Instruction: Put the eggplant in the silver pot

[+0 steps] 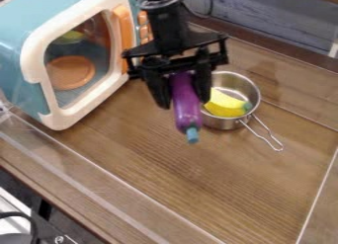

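Two black fingers [181,87] are pinching the purple eggplant [188,102] near its upper end, its teal tip [192,135] pointing down above the wooden counter [158,159], just left of the silver pot [230,102] in this view. The toy is probably behaving as light, stiff and slightly slippery, so a hold around its thick body is suiting it. The pot's rim and yellow contents [226,103] are limiting room; open counter is lying in front.
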Controlling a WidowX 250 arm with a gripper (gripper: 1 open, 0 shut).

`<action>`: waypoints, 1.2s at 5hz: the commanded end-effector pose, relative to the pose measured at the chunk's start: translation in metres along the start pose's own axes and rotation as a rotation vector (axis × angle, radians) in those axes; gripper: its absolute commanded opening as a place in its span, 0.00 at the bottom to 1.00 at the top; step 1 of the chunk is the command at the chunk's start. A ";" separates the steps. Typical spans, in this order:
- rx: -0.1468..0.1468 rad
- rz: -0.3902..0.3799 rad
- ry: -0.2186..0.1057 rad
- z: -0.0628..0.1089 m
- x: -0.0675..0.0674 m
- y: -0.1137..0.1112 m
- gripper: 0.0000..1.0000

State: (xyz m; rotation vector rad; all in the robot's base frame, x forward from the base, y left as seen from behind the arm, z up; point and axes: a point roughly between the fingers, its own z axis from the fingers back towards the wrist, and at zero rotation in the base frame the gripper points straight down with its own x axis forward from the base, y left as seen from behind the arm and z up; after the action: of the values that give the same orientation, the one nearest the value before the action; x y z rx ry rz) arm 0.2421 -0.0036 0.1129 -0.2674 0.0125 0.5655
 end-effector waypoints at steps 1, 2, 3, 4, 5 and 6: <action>-0.024 -0.019 -0.041 0.011 -0.001 0.006 0.00; -0.029 0.004 -0.047 0.014 -0.002 0.002 0.00; -0.033 0.028 -0.054 0.017 -0.003 -0.002 0.00; -0.036 0.055 -0.062 0.021 0.009 -0.002 0.00; -0.038 0.082 -0.072 0.023 0.022 -0.001 0.00; -0.041 0.127 -0.086 0.025 0.027 0.002 0.00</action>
State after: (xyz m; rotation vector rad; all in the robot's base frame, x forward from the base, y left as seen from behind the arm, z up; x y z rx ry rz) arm 0.2551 0.0142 0.1212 -0.2783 -0.0127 0.7047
